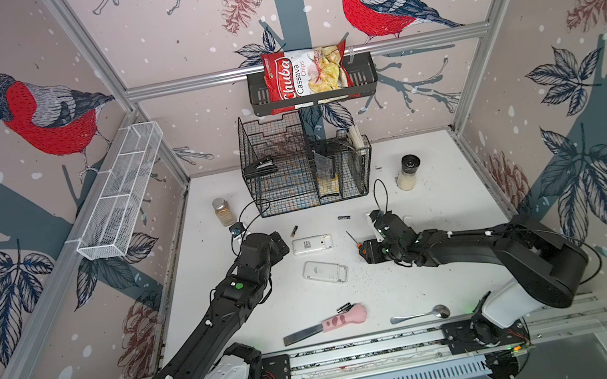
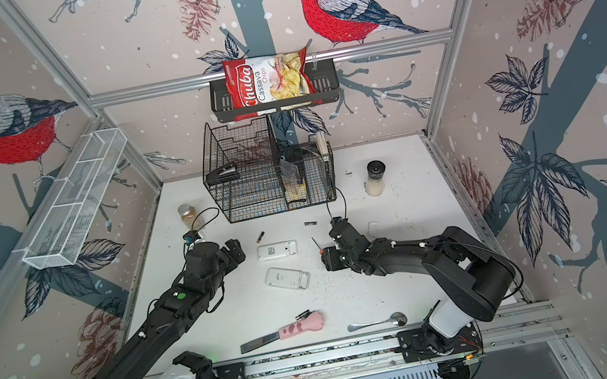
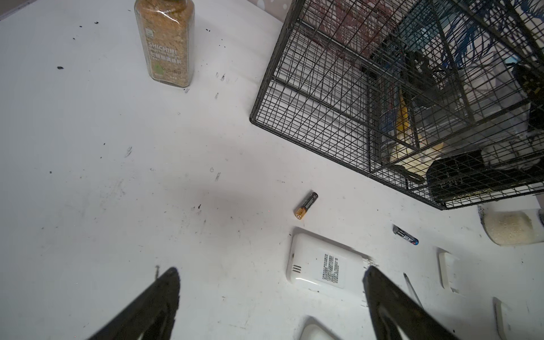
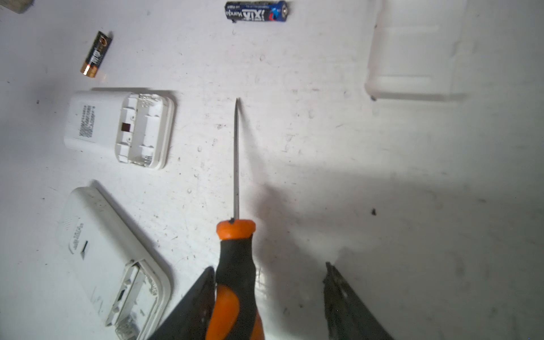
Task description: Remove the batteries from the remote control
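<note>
Two white remote controls lie back-up mid-table, the far one with its battery bay open and bare, the near one also open. Loose batteries lie on the table: a black-gold one, a blue-black one, and more by the pink handle. My left gripper hovers open beside the far remote. My right gripper is open; the orange-black screwdriver rests against one finger, clear of the other.
A black wire cage stands at the back, with a spice jar to its left and a shaker to its right. A white battery cover lies near the right arm. A pink-handled blade and a spoon lie at the front.
</note>
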Motion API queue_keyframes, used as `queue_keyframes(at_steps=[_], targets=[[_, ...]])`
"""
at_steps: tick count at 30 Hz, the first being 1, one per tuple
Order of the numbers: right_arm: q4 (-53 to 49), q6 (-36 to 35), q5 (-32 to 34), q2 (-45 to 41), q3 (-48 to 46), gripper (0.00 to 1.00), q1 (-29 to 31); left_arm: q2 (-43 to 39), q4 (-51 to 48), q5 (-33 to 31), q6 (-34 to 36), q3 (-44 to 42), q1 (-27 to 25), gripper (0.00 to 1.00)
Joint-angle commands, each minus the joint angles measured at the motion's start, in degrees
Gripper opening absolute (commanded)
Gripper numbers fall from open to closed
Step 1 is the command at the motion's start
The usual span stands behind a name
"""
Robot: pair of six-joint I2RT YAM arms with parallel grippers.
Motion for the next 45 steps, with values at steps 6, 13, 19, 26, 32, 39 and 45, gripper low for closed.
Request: queue_keyframes(at_steps=[6,13,19,26,32,39,45], targets=[[-10.5,-1.9,9.7,4.0,5.1,0.65,4.6,0.7,0.9,2.6,0.7,0.0,0.1,0.96],[-11.5,-2.8,8.7,5.1,7.2,0.67,5.8,1.7,2.1,8.7,2.7,0.4,0.1,0.93],[-11.2,-3.9,4.5,2.3,7.1,0.73,5.6,5.6,3.8,18.5,3.4,2.0,0.0,0.84],[-10.7,-4.1,5.2,-1.4,5.5,0.74,5.3,9.7,2.0,18.5,2.8,6.2,-4.6,0.75],[-10.4,-4.4,5.6,-3.1,4.2,0.75,4.7,17.6,2.9,19.8,1.2,11.3,-11.1,0.68],[-8.7,-3.4,4.8,-4.5,1.6,0.75,3.5,25.2,6.4,22.2,-0.3,14.4,-15.7,0.45],[-6.9,-2.8,3.9,-4.7,0.1,0.74,3.2,30.7,12.5,25.3,-2.6,16.7,-18.8,0.29]])
